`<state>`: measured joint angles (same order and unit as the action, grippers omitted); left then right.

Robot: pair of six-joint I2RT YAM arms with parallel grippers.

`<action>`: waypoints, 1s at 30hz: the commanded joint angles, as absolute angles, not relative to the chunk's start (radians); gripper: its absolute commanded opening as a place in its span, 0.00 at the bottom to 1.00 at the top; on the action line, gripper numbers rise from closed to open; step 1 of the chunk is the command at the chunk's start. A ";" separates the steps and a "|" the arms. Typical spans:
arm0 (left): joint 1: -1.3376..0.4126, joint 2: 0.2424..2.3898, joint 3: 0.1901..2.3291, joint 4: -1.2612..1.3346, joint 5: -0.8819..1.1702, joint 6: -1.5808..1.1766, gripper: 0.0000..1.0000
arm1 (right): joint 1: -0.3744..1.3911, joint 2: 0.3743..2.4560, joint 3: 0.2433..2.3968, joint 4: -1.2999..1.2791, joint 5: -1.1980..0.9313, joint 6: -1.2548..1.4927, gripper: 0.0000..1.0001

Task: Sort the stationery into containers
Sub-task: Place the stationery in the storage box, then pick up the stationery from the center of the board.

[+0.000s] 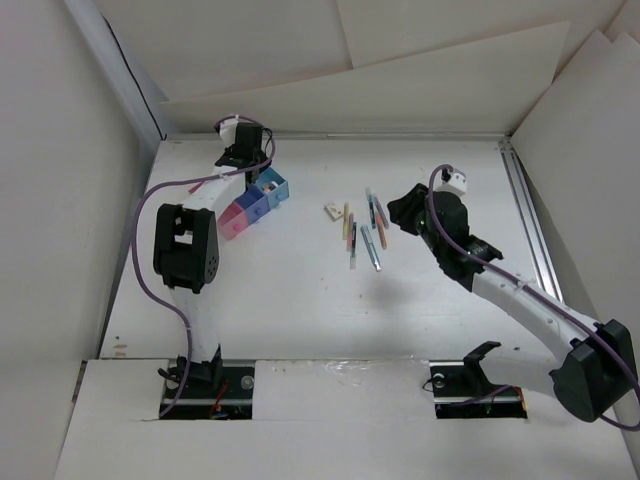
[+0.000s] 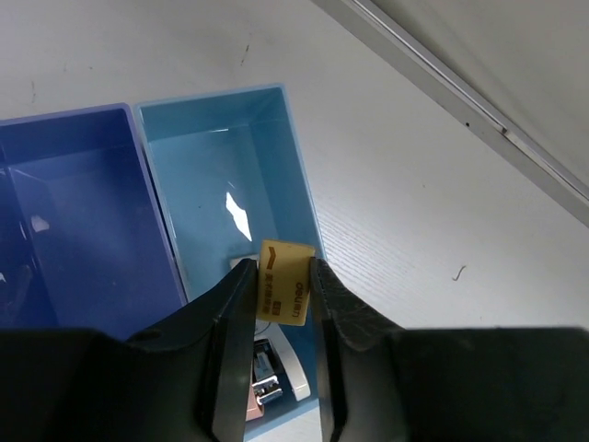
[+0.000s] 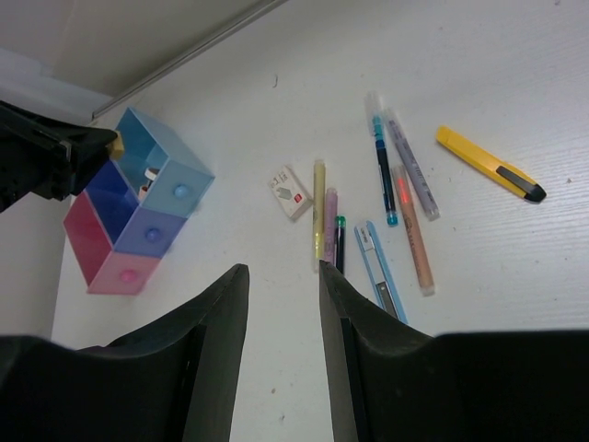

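My left gripper [image 2: 280, 269] is shut on a small tan eraser [image 2: 284, 287] and holds it over the light blue bin [image 2: 287, 157], the end bin of the joined containers [image 1: 256, 206]. A white stapler-like piece [image 2: 281, 368] lies in that bin under the jaws. A dark blue bin [image 2: 83, 221] sits beside it. The pens [image 1: 362, 232] lie loose mid-table. My right gripper [image 3: 283, 269] is open and empty, hovering above the table near the pens: yellow [image 3: 318, 207], purple [image 3: 329, 221], orange [image 3: 412, 230], grey [image 3: 411, 166] and blue [image 3: 382, 161].
A white eraser [image 3: 290, 191], a light blue box cutter [image 3: 379, 272] and a yellow box cutter [image 3: 488, 164] lie among the pens. The pink bin [image 3: 85, 241] is the near end of the containers. A metal rail [image 1: 528, 220] runs along the table's right edge.
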<state>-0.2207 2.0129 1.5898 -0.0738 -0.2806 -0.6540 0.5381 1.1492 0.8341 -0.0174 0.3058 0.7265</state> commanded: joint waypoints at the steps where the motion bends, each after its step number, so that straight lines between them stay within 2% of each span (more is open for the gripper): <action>1: -0.218 1.988 1.588 -0.071 -0.318 -0.667 0.25 | 0.546 1.118 0.845 0.018 0.310 0.721 0.42; 4: -0.218 1.988 1.578 -0.081 -0.342 -0.689 0.32 | 0.546 1.118 0.845 0.018 0.319 0.721 0.42; 5: -0.218 1.988 1.566 -0.081 -0.342 -0.689 0.42 | 0.546 1.118 0.845 0.018 0.319 0.721 0.42; 7: -0.218 1.988 1.554 -0.072 -0.342 -0.689 0.50 | 0.546 1.118 0.845 0.018 0.319 0.721 0.42; 12: -0.218 1.895 1.490 -0.010 -0.324 -0.689 0.52 | 0.546 1.118 0.845 0.018 0.319 0.721 0.42; 19: -0.432 1.720 1.327 0.095 -0.426 -0.643 0.52 | 0.555 1.127 0.845 0.018 0.340 0.721 0.42; 22: -0.566 1.720 1.296 0.075 -0.503 -0.659 0.52 | 0.555 1.118 0.845 0.018 0.365 0.721 0.31; 23: -0.593 1.745 1.296 0.061 -0.520 -0.702 0.52 | 0.555 1.118 0.845 0.018 0.365 0.721 0.24; 24: -0.635 1.762 1.296 0.051 -0.531 -0.722 0.52 | 0.555 1.118 0.845 0.009 0.376 0.721 0.11; 25: -0.650 1.782 1.296 0.037 -0.540 -0.744 0.52 | 0.555 1.109 0.845 0.009 0.376 0.721 0.07; 27: -0.670 1.853 1.345 0.002 -0.540 -0.785 0.50 | 0.555 1.097 0.836 0.000 0.405 0.733 0.03; 30: -0.670 1.946 1.423 -0.061 -0.519 -0.830 0.49 | 0.555 1.086 0.827 0.000 0.436 0.742 0.03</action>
